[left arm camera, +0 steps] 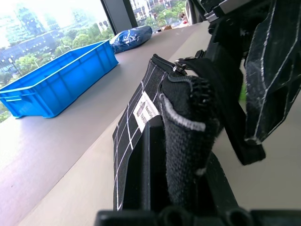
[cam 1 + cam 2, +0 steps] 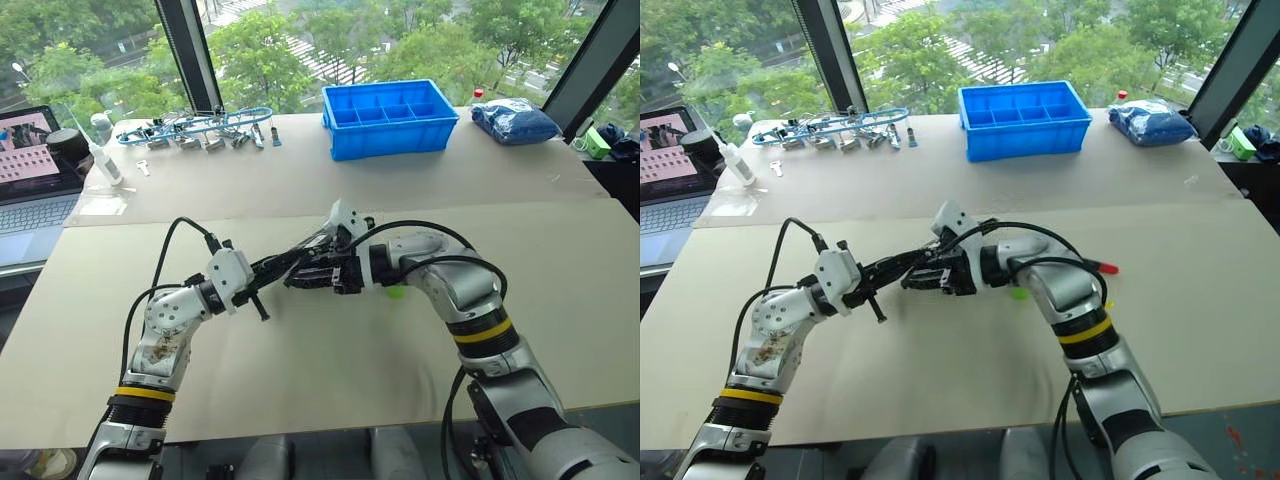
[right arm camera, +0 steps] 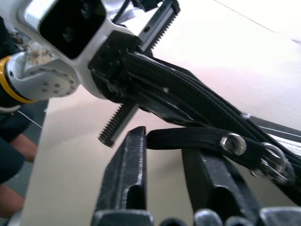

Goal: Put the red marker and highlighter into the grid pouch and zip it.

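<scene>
A: Where is the grid pouch at this moment?

B: Held up off the table between the two arms. The left gripper is clamped tight on one end of it; in the left wrist view the fabric edge is pinched between its fingers.

A: And the right gripper?

B: Its fingers stand a little apart, with the black zipper pull cord lying between them. Whether they grip the cord, I cannot tell.

A: Anything crowding them?

B: The two grippers meet almost nose to nose, and the left wrist's white housing sits just beyond the right fingers. A spot of green, probably the highlighter, peeks from under the right forearm. A red tip lies on the table just beyond the right elbow, likely the red marker.

A: Farther off?

B: A blue tray well beyond the grippers, a blue bag beside it, a row of tools, and a laptop far out past the left arm.
</scene>
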